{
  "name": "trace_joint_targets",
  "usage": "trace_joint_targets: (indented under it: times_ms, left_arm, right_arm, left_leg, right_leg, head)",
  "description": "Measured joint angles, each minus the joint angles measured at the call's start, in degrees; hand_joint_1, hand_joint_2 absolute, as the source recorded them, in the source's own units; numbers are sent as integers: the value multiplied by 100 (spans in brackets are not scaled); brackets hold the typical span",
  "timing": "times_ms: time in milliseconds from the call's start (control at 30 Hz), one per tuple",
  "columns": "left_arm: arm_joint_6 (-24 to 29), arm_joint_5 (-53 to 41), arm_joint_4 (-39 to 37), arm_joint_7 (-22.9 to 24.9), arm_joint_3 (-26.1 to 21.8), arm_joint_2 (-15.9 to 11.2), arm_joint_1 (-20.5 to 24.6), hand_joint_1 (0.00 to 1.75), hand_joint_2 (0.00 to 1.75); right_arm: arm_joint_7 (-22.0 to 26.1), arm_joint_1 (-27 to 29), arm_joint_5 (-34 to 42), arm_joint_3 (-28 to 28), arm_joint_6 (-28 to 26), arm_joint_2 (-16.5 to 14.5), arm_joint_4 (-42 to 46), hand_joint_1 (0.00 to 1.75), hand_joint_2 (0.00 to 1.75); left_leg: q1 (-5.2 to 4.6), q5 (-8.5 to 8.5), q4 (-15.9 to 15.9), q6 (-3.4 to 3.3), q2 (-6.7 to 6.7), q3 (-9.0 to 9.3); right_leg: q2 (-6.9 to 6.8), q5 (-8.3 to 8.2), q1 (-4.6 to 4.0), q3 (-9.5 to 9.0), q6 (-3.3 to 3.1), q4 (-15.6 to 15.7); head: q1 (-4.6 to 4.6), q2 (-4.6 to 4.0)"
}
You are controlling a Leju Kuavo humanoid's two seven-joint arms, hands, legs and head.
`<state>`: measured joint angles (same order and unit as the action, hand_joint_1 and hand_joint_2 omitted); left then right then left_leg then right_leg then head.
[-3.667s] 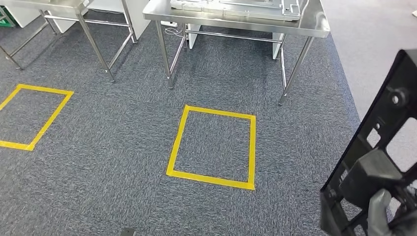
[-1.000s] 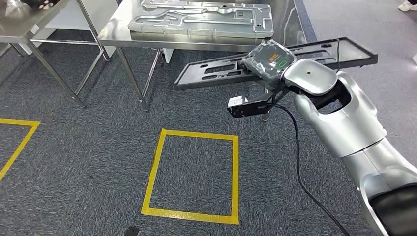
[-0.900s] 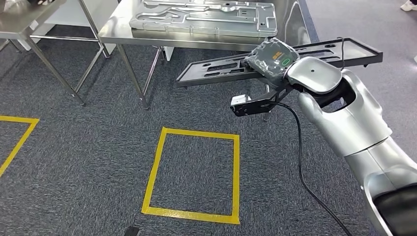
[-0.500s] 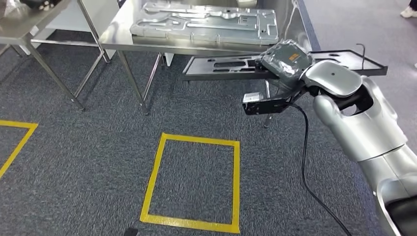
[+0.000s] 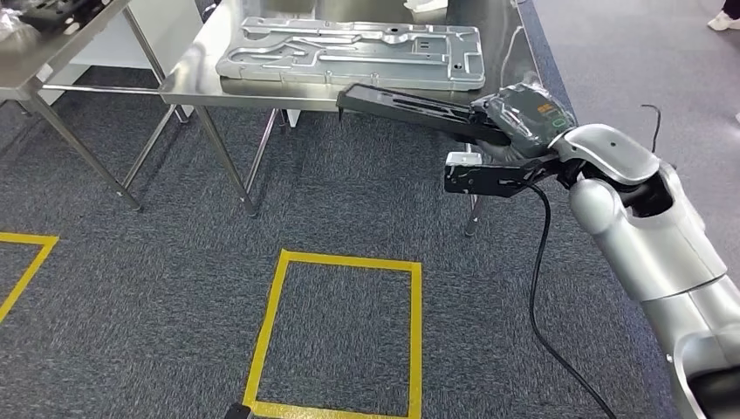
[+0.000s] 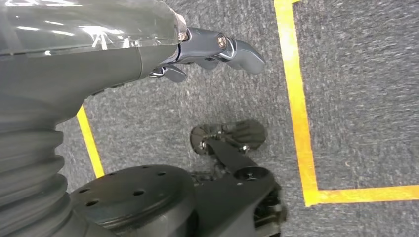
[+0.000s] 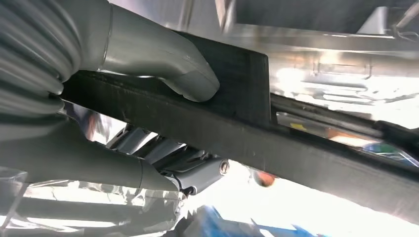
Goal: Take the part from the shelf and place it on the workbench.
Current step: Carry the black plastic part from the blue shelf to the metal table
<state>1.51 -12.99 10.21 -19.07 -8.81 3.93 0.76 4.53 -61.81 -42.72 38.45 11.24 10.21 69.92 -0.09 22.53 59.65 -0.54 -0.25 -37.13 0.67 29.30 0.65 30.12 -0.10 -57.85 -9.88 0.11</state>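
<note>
I have my right hand (image 5: pixel 522 118) clamped on the black frame part (image 5: pixel 410 106); in the right wrist view the thick grey thumb (image 7: pixel 183 74) presses flat on the part's (image 7: pixel 257 133) top face with the other fingers underneath. The part juts out to the left from the hand, tilted a little, and its far-left end hangs right at the near edge of the steel workbench (image 5: pixel 196 74). I cannot tell whether that end touches the bench or sits just above it.

On the bench top a large silver metal plate (image 5: pixel 349 54) takes up most of the surface, running close to the near edge, so little bare steel shows along that edge in front of the part. The bench's right side (image 5: pixel 515 44) has a strip of bare steel beside the plate. A second steel table (image 5: pixel 52 52) stands to the left, well apart, with grey carpet between the two sets of legs.

On the floor near me there is a yellow tape square (image 5: pixel 336 336), and another yellow tape corner (image 5: pixel 22 266) at the left. A black cable (image 5: pixel 534 288) hangs from my right wrist down toward the carpet.

My left hand (image 6: pixel 207 49) hangs over the carpet with its fingers loosely apart and nothing in them, beside a line of yellow tape (image 6: pixel 296 98).
</note>
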Motion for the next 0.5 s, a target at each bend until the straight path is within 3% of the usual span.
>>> trace_joint_targets:
  times_ms: [67,133,167,267,300,333,367,433,500]
  left_arm:
    - [15,-29,0,17,0,8,17,0,175]
    - [21,-41,0,33,-1,22,5,0,175]
    - [27,-43,0,44,-2,28,0,0,175]
    - [61,-42,0,77,-4,35,18,0,175]
    - [73,-43,0,85,-5,37,22,0,175]
    - [82,-43,0,91,-6,41,21,0,175]
    - [90,-43,0,96,-8,45,20,0,175]
    - [98,-43,-1,103,-11,56,16,0,175]
    - [104,-43,-2,113,-20,62,35,0,175]
  right_arm:
    - [-368,250,735,-339,-80,-57,8,175,175]
    - [-444,475,946,-583,-303,-77,33,175,175]
    - [-411,533,859,-641,-443,-77,51,175,175]
    - [-245,611,270,-628,-738,-70,87,175,175]
    - [-216,646,11,-586,-794,-78,95,175,175]
    - [-212,684,-248,-531,-843,-96,110,175,175]
    - [-227,722,-508,-473,-891,-121,136,175,175]
    - [-272,804,-969,-358,-1000,-194,209,175,175]
    - [-277,894,-1239,-255,-1078,-290,290,175,175]
  left_leg:
    - [-12,121,-130,-73,-11,105]
    - [4,165,-219,-139,-35,225]
    - [13,189,-253,-169,-45,289]
    - [22,307,-278,-207,-83,435]
    - [26,362,-278,-203,-115,503]
    - [32,422,-276,-193,-151,582]
    - [37,487,-274,-176,-191,672]
    - [45,628,-264,-125,-246,829]
    - [47,737,-270,-50,-279,884]
  right_leg:
    - [-7,-11,-6,-30,71,-15]
    - [-31,-3,5,35,113,-210]
    - [-40,49,12,170,123,-437]
    - [-45,374,27,899,179,-1405]
    - [-46,422,39,1081,204,-1558]
    - [-47,372,54,1168,225,-1523]
    - [-45,208,68,1169,238,-1311]
    - [19,-391,89,1044,232,-597]
    - [87,-773,66,969,171,-134]
  head:
    - [-1,1]
    - [2,2]
    - [2,2]
    - [2,1]
    - [3,1]
    - [3,1]
    - [3,1]
    - [2,0]
    - [0,1]
